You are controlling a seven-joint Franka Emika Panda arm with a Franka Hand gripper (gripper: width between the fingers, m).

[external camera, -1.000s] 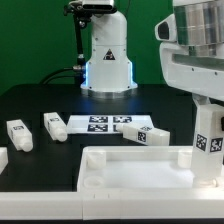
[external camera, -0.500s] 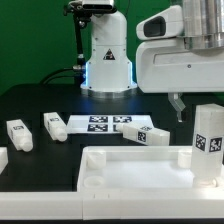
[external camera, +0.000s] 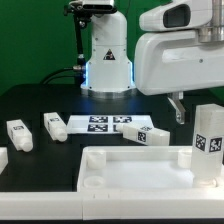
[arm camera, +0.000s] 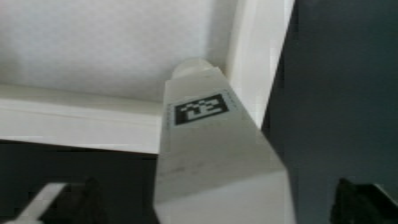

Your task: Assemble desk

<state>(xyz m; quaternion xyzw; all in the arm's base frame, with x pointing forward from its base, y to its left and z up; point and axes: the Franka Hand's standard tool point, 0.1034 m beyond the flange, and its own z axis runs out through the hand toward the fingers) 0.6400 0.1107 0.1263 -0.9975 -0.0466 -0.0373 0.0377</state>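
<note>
The desk's white rimmed panel (external camera: 125, 165) lies flat at the front, with round sockets at its corners. One white leg (external camera: 208, 142) with a black-and-white tag stands upright at the panel's corner on the exterior view's right. My gripper (external camera: 200, 102) hangs open just above this leg, one finger (external camera: 180, 106) showing beside its top. In the wrist view the leg (arm camera: 205, 130) stands between my gripper (arm camera: 210, 205), whose dark fingers (arm camera: 54, 203) are spread wide and clear of it, over the panel (arm camera: 107, 60).
Three loose legs lie on the black table: one (external camera: 18, 135) and another (external camera: 54, 125) on the exterior view's left, one (external camera: 147, 134) behind the panel. The marker board (external camera: 105, 124) lies mid-table. The robot base (external camera: 107, 55) stands at the back.
My gripper has let go of the upright leg and turned about it. The arm body has swung up and toward the exterior view's left. The leg stays standing at the panel's corner.
</note>
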